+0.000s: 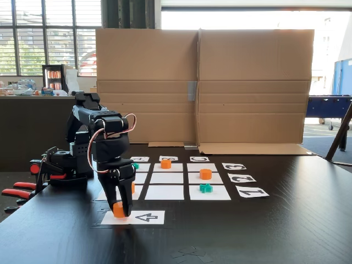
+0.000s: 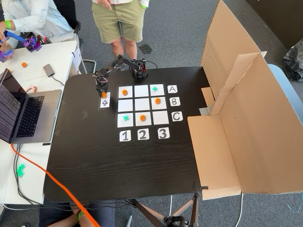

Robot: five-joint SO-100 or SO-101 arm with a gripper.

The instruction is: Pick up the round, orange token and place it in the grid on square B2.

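A black tabletop (image 2: 118,165) stood on grey floor (image 2: 180,28). Folded cardboard panels (image 1: 203,82) screened its far edge. Daylight entered through windows (image 1: 44,33) behind. A white desk (image 2: 28,156) carrying a laptop (image 2: 23,113) stood just beside it.

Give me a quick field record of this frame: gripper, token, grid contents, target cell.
gripper: gripper down over the arrow strip, fingers around the round, orange token
token: at the strip's end, lift unclear
grid: the grid holds three other orange pucks and two green crosses
A row: orange, empty, green
B row: empty, empty, orange
C row: green, orange, empty
target: square B2 empty
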